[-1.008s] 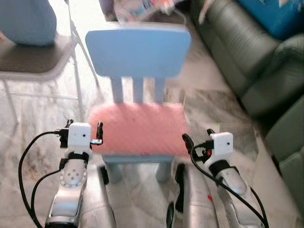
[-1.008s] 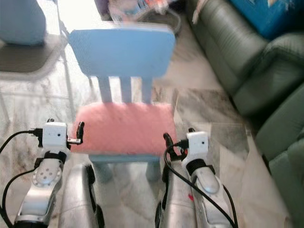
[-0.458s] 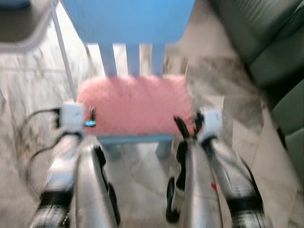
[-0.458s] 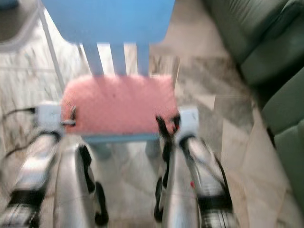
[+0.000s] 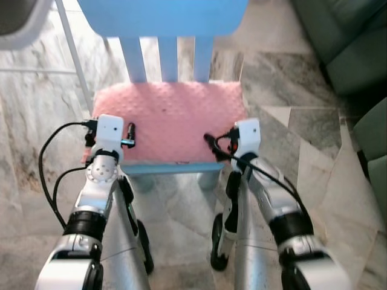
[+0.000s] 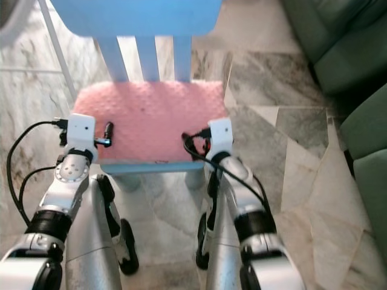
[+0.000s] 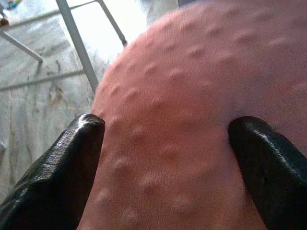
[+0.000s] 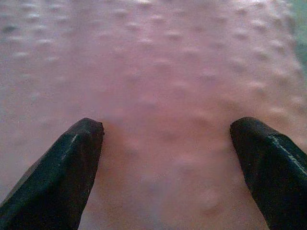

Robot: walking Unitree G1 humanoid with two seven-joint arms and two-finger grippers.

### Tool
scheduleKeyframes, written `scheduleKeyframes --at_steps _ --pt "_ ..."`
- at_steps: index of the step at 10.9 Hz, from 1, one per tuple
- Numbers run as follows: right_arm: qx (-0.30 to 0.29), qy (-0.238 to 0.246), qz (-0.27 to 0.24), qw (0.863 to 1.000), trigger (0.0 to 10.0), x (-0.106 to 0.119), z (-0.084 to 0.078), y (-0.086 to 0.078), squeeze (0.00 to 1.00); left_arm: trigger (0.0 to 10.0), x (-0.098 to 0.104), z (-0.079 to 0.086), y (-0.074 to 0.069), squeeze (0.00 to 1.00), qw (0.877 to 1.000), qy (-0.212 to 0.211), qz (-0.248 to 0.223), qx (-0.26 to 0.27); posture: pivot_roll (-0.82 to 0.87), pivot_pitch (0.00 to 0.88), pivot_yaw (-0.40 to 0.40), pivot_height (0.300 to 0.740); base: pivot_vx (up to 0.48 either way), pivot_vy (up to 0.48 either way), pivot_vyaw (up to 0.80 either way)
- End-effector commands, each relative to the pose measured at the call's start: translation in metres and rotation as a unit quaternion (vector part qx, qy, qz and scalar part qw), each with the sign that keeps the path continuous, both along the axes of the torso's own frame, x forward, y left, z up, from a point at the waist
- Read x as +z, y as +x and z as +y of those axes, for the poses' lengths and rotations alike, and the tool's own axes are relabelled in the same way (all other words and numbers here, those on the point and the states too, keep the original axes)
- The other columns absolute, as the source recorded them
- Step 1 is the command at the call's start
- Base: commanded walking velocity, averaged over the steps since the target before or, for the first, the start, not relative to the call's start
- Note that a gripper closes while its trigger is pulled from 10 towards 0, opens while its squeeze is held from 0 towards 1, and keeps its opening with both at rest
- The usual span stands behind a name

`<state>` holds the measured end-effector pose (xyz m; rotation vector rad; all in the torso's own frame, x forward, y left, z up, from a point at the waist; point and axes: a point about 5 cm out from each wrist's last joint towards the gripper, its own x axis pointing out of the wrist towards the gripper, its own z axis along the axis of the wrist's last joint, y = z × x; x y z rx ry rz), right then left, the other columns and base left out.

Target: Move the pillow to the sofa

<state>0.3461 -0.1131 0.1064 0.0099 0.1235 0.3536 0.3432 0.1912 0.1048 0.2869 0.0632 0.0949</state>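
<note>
The pink pillow (image 5: 169, 121) lies flat on the seat of a small blue chair (image 5: 163, 15) and covers nearly the whole seat; its front edge reaches the front edge of the seat. The left gripper (image 7: 168, 143) is at the front left corner of the pillow, with its fingers (image 7: 62, 167) spread wide and the bumpy pink cloth between them. The right gripper (image 8: 168, 143) is at the front right part, also spread wide over the pillow. Behind the pillow the chair back with its three slats closes that side. To the right, the marble floor (image 5: 290, 121) is free up to the dark green sofa (image 5: 351, 54). To the left, a thin metal leg (image 5: 69, 48) of another piece of furniture stands near the chair.
</note>
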Motion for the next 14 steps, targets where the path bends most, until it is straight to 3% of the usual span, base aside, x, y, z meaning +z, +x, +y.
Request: scheduleKeyframes --at_steps 1,2,3,4,6,7,8,14 --pt "-0.018 -0.014 -0.002 1.000 10.0 -0.005 -0.005 0.002 1.00 10.0 -0.016 0.005 -0.005 0.00 1.000 -0.010 0.026 0.004 0.04 0.453 -0.057 0.477 0.000 0.000 0.00" --pt "-0.025 -0.020 -0.010 0.999 10.0 0.000 -0.005 0.007 0.38 10.0 -0.022 0.001 -0.004 0.00 0.999 -0.007 0.043 0.001 0.03 0.459 -0.060 0.477 0.000 0.000 0.00" --pt "-0.027 -0.026 -0.012 0.999 10.0 0.000 -0.005 0.009 0.00 10.0 -0.025 0.000 -0.003 0.00 0.999 -0.007 0.052 0.001 0.03 0.462 -0.061 0.477 0.000 0.000 0.00" --pt "-0.041 -0.018 0.007 0.999 10.0 -0.006 -0.003 0.012 0.00 10.0 -0.037 -0.011 -0.001 0.00 0.995 -0.025 0.098 -0.016 0.02 0.467 -0.067 0.477 0.000 0.000 0.00" --pt "-0.028 -0.023 0.029 0.999 10.0 -0.017 0.007 0.009 0.00 10.0 -0.051 -0.019 -0.004 0.00 0.989 -0.036 0.137 -0.037 0.02 0.466 -0.068 0.477 0.000 0.000 0.00" --pt "-0.024 -0.017 0.047 0.998 3.9 -0.024 0.010 0.007 0.00 7.0 -0.062 -0.019 -0.008 0.00 0.982 -0.038 0.184 -0.028 0.02 0.465 -0.068 0.477 0.000 0.000 0.00" --pt "-0.026 -0.005 0.059 0.998 0.0 -0.028 0.012 0.006 0.00 0.0 -0.070 -0.022 -0.012 0.00 0.975 -0.034 0.216 -0.043 0.02 0.464 -0.068 0.477 0.000 0.000 0.00" --pt "-0.045 0.014 0.086 0.995 0.0 -0.034 0.008 0.007 0.00 0.0 -0.080 -0.023 -0.017 0.00 0.967 -0.057 0.243 -0.050 0.02 0.450 -0.069 0.477 0.000 0.000 0.00"
